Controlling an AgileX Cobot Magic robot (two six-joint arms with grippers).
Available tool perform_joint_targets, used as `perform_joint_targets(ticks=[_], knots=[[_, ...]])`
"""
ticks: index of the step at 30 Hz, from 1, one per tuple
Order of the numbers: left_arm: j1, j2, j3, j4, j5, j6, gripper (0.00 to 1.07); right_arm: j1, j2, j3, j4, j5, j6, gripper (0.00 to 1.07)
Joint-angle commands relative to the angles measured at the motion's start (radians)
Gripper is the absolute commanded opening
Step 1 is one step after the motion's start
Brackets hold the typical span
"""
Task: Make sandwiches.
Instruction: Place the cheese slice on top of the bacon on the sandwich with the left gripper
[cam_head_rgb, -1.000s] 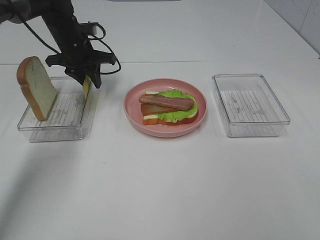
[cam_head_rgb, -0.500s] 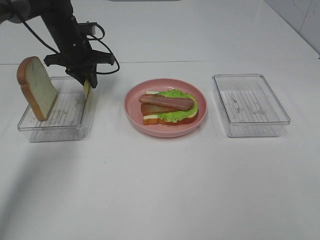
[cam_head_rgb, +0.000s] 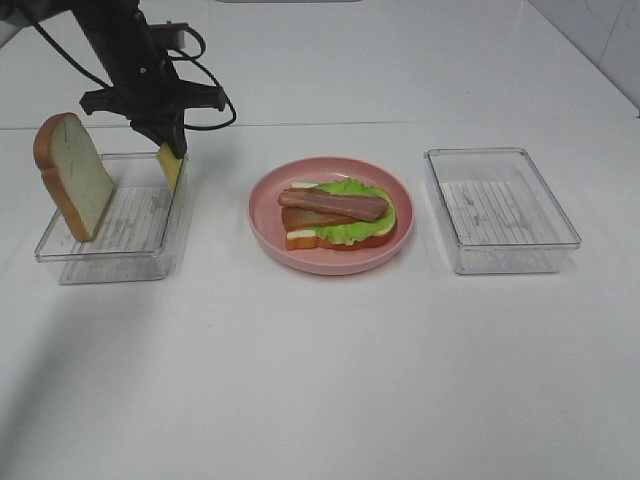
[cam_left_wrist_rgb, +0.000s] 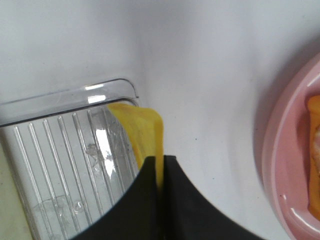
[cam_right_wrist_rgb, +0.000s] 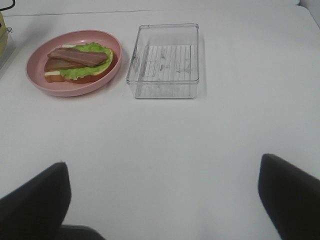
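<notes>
Sandwich (cam_head_rgb: 338, 218) is half stacked, with its parts in two spots. Nearest, the right gripper (cam_right_wrist_rgb: 165, 200) shows in its own wrist view with dark fingers (cam_right_wrist_rgb: 35, 200) spread wide — only table (cam_right_wrist_rgb: 165, 150) between them, nothing held. Beyond that stretch of table, at the centre of the high frame, the plate (cam_head_rgb: 330, 264) carries the open stack: bread (cam_head_rgb: 300, 240) at the bottom, lettuce (cam_head_rgb: 352, 232) over it, and meat strips (cam_head_rgb: 333, 204) lying across the top (two, the upper one overlapping the lower). Level with the plate, the right tray (cam_head_rgb: 505, 250) sits at centre right, apart from it, and the left tray (cam_head_rgb: 120, 262) at centre left. At the left tray's outer end a second slice (cam_head_rgb: 75, 190) stands on edge, tilted, its crust rising above the wall. Farthest back, at upper left, the left gripper (cam_head_rgb: 168, 140) points down with its jaws pinched shut on the top edge of the cheese (cam_head_rgb: 172, 168) — the yellow sheet hangs below them over the left tray's far corner on the plate side. Whether its lower edge touches the rim, I cannot tell. A black cable (cam_head_rgb: 230, 108) loops just right of that gripper in the frame.
</notes>
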Motion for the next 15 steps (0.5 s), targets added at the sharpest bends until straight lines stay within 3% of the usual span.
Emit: perform_joint_targets(ticks=[1,10,14,15], knots=[[-0.005,-0.046,-0.003,-0.022,0.051,-0.01,0.0,-0.003,-0.025,0.001,0.005,-0.01,-0.01,0.96],[-0.02,-0.13,-0.003,-0.14,0.051,0.026,0.0,-0.003,-0.025,0.001,0.005,-0.01,-0.01,0.96],[-0.046,-0.148,-0.003,-0.289,0.05,0.127,0.0,-0.003,-0.024,0.001,0.006,-0.01,-0.01,0.96],[-0.063,-0.145,-0.003,-0.386,0.05,0.203,0.0,-0.003,-0.024,0.001,0.006,-0.01,-0.01,0.96]])
